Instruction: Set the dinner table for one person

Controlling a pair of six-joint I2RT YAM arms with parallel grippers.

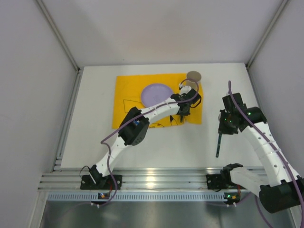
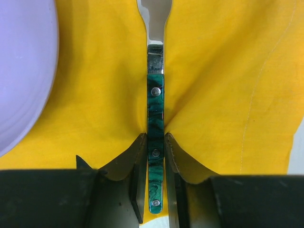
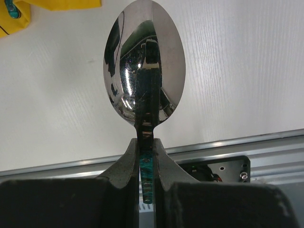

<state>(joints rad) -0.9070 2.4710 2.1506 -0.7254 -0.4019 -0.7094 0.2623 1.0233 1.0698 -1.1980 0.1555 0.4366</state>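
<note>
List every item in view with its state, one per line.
utensil: lying on the cloth beside the plate.
left hand: closed on the utensil's green handle.
spoon: gripped by its handle, bowl pointing away.
right hand: shut on the spoon.
plate: on the cloth, nothing on it.
cloth: spread out, bunched at the left hand.

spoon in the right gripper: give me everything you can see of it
The spoon has an oval, mirror-polished steel bowl reflecting the gripper, a short neck and a marbled green handle. The right gripper is shut on the handle just behind the neck, with the bowl sticking out past the fingertips. It is over bare white dinner table, right of the yellow cloth, near the aluminium rail. It does not touch the table.
</note>
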